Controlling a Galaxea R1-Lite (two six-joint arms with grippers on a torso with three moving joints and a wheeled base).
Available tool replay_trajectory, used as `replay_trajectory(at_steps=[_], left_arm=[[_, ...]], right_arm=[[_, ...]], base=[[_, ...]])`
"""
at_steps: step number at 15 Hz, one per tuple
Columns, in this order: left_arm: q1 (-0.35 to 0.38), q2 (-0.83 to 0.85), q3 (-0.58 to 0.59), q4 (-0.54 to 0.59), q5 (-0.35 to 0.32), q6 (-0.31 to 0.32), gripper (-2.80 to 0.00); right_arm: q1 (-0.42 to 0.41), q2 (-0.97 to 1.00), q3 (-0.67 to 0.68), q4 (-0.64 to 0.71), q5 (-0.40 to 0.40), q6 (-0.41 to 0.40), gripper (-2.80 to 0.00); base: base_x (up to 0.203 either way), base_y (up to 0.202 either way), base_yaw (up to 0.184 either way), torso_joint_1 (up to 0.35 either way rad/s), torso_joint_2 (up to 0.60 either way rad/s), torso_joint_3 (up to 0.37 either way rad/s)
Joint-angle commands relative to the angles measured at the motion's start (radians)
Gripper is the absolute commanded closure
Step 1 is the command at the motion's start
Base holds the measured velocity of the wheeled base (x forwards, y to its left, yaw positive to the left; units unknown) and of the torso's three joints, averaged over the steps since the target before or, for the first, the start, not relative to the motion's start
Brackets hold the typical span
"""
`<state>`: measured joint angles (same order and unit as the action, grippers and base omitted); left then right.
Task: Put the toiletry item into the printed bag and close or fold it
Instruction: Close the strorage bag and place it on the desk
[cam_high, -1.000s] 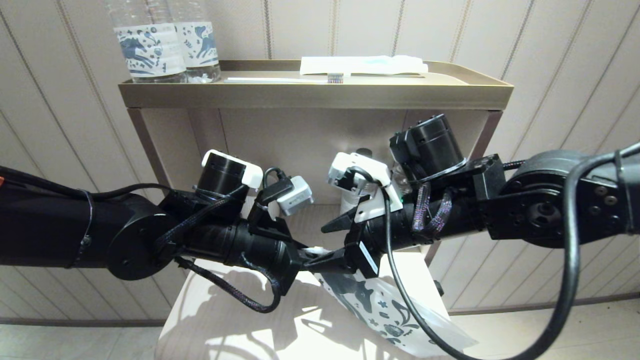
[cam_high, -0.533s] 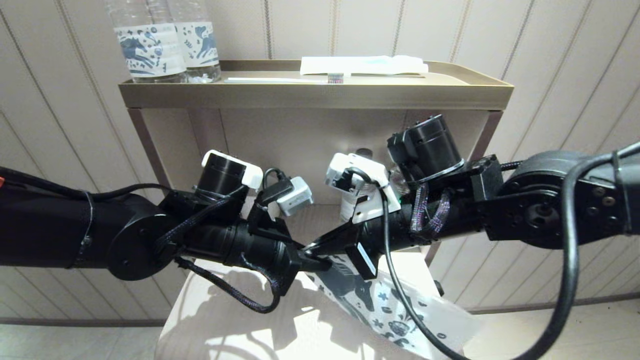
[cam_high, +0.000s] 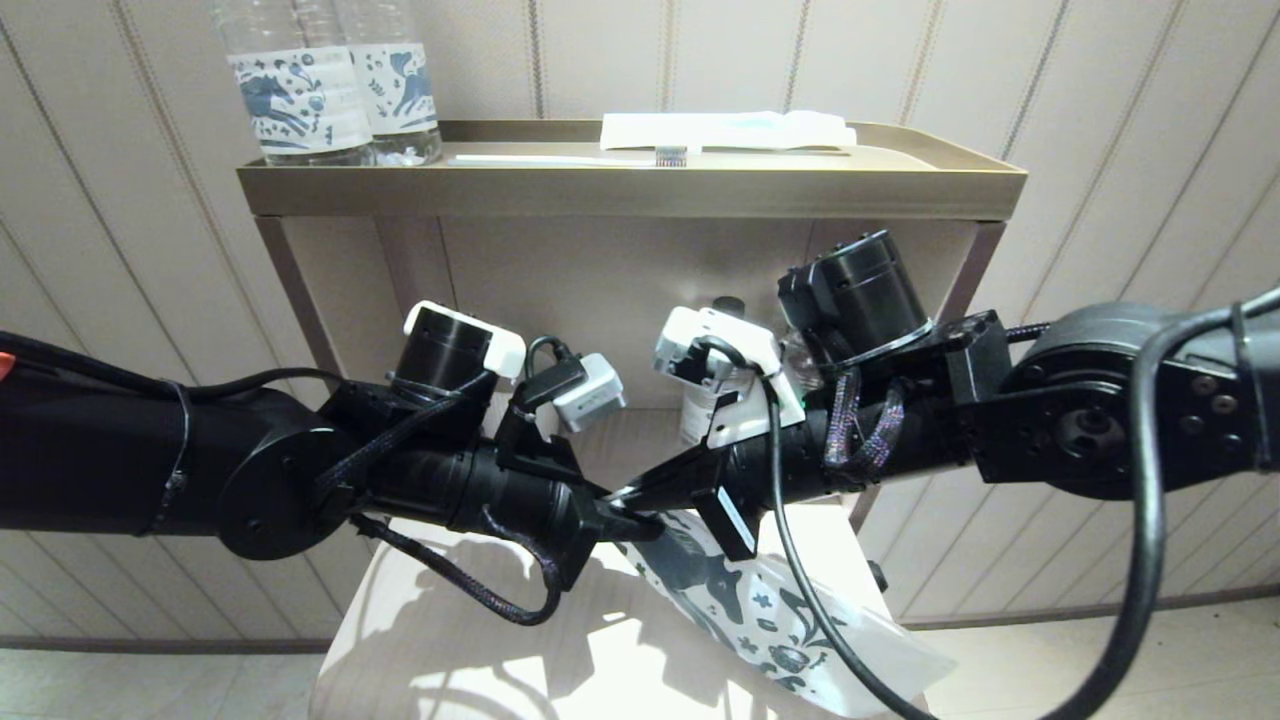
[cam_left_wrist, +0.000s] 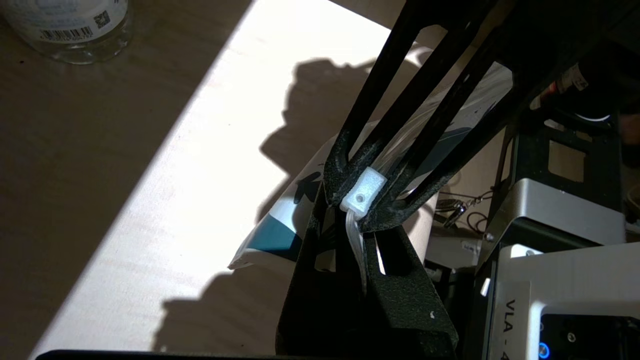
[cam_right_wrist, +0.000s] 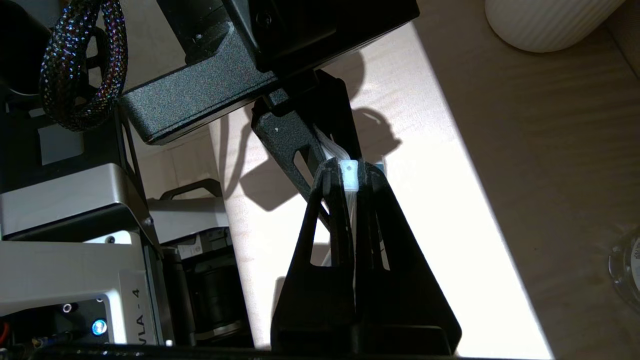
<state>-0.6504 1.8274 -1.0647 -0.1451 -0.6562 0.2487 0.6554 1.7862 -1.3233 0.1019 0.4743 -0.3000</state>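
The printed bag (cam_high: 760, 610) hangs slanting down to the right over the lower shelf, its blue horse print showing. My left gripper (cam_high: 622, 522) is shut on the bag's zip-top strip (cam_left_wrist: 354, 235). My right gripper (cam_high: 640, 497) meets it tip to tip and is shut on the small white zip slider (cam_left_wrist: 363, 192), which also shows between the right fingers (cam_right_wrist: 348, 175). The bag's corner (cam_left_wrist: 270, 240) curls out beside the left fingers. The white comb is hidden or out of view.
An upper tray (cam_high: 630, 190) carries two water bottles (cam_high: 300, 90), a toothbrush (cam_high: 560, 158) and a wrapped packet (cam_high: 725, 128). The sunlit lower shelf (cam_high: 450, 640) lies under the bag. A white ribbed vessel (cam_right_wrist: 545, 20) and a bottle (cam_left_wrist: 65, 25) stand at its back.
My right gripper's fingers were spread a second ago and have shut on the zip slider beside the left gripper. The bag swung up a little, then settled back.
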Motion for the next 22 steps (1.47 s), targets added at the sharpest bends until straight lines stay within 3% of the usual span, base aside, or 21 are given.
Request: replay_trajectory(at_steps=[1, 9, 15, 22], left_arm=[[0.000, 0.000, -0.001, -0.001, -0.003, 0.001, 0.00], [0.028, -0.003, -0.011, -0.002, 0.000, -0.002, 0.00], [0.040, -0.008, -0.017, -0.002, 0.000, -0.003, 0.00], [0.045, -0.016, -0.017, -0.001, -0.002, -0.005, 0.00]], right_arm=[[-0.006, -0.008, 0.008, 0.002, 0.001, -0.003, 0.00], [-0.023, -0.062, 0.094, -0.001, 0.000, -0.005, 0.00], [-0.106, -0.167, 0.193, 0.008, 0.000, -0.031, 0.00], [-0.219, -0.317, 0.419, 0.005, 0.000, -0.046, 0.00]], base=[[0.000, 0.000, 0.000, 0.000, 0.00, 0.000], [0.000, 0.000, 0.000, 0.000, 0.00, 0.000], [0.000, 0.000, 0.000, 0.000, 0.00, 0.000], [0.000, 0.000, 0.000, 0.000, 0.00, 0.000]])
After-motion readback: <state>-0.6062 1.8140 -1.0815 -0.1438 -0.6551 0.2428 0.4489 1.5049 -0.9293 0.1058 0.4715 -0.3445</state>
